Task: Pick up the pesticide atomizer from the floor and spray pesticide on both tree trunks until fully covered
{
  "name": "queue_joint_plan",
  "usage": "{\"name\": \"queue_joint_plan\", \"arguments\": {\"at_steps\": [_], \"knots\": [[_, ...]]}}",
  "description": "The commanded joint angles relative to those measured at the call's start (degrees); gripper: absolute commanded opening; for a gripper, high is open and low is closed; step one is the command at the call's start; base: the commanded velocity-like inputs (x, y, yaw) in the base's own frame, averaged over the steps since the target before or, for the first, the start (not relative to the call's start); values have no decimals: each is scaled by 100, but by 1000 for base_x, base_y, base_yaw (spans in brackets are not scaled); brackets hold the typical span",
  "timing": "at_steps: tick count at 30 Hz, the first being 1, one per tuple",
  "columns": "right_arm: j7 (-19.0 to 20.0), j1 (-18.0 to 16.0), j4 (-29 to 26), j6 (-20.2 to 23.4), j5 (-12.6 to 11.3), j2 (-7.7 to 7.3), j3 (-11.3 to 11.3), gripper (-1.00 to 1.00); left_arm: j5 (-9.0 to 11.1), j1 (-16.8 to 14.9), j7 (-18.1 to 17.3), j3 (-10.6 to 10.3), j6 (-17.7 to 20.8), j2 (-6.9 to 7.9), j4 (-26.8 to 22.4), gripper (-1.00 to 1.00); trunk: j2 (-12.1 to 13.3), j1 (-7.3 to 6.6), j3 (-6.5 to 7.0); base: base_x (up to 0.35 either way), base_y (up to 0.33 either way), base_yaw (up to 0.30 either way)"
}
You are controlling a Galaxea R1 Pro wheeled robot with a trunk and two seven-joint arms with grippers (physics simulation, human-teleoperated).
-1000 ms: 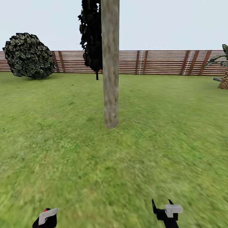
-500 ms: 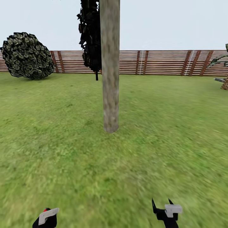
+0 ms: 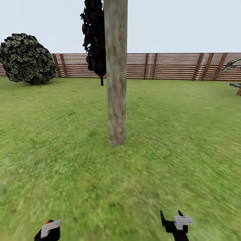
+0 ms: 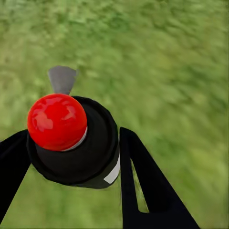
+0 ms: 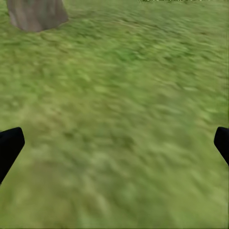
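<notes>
A pale grey-beige mottled tree trunk (image 3: 116,83) rises from the garden lawn (image 3: 174,134) straight ahead, its crown cut off by the top of the head view. Its base (image 5: 36,14) also appears in the right wrist view, some way beyond the fingers. My left gripper (image 4: 71,143) is shut on the pesticide atomizer (image 4: 71,138), a black bottle with a round red top and a grey nozzle. In the head view that gripper (image 3: 48,231) sits at the bottom left edge. My right gripper (image 3: 171,214) is low at the right, open and empty over grass (image 5: 114,143).
A black cone-shaped tree (image 3: 95,36) stands just behind the trunk. A round dark-leaved shrub (image 3: 28,58) is at the far left by the brown slatted fence (image 3: 167,66). A short palm (image 3: 234,65) pokes in at the right edge. Open grass surrounds the trunk.
The whole view has advanced toward the tree: the trunk looks larger and its base sits lower in the picture. Both grippers hold the same pose.
</notes>
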Motion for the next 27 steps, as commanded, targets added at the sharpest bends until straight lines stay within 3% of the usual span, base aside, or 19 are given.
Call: {"name": "queue_joint_plan", "arguments": {"at_steps": [1,27], "knots": [[2,-3,4,-16,42,0,-39,100,51,-3,-5,-19,-18,2,4,-100,-2,2,-5,339,0,0],[2,-3,12,-15,42,1,-39,100,44,-3,-5,-13,-18,1,4,-100,-2,2,-5,339,28,-41]]}}
